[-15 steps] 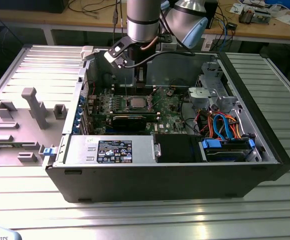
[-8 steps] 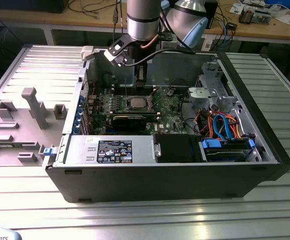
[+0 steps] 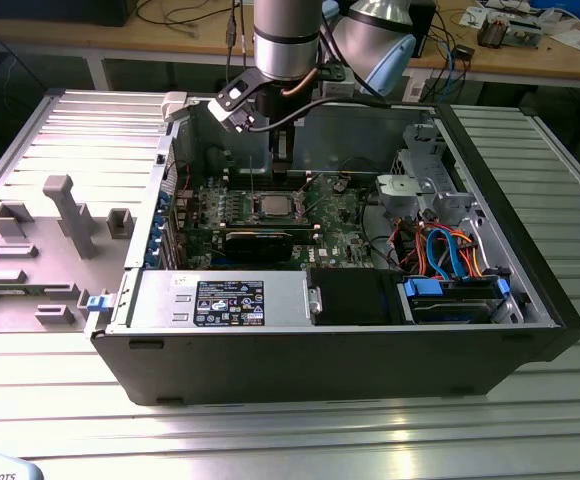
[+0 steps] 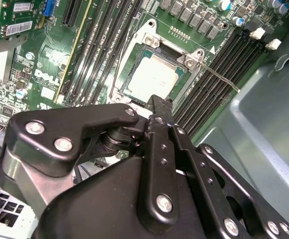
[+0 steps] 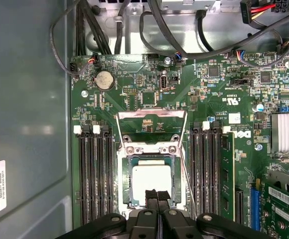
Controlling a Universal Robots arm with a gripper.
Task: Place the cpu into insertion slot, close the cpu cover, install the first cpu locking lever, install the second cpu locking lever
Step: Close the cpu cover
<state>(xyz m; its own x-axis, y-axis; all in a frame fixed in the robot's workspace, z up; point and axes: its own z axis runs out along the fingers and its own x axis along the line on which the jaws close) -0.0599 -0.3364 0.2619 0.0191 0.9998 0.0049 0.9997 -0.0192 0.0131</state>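
**Socket area, first wrist view.** The cpu [image 5: 152, 180] lies flat in the insertion slot [image 5: 124, 174] with its pale top upward, seated where the frame can clamp it. The cpu cover [image 5: 152, 115] stands tilted back on its hinge, so the socket is exposed. The tool [image 5: 157, 195], fingers pressed together and holding nothing, hovers over the chip's edge opposite the hinge, apparently narrowed for pushing rather than gripping. In the exterior view, the open computer case [image 3: 530, 300] rests on the surface [image 3: 270, 430].

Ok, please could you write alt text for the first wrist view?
A pale square chip lies in its metal-framed socket on a green circuit board. The black end effector, shut, reaches over the chip's edge.
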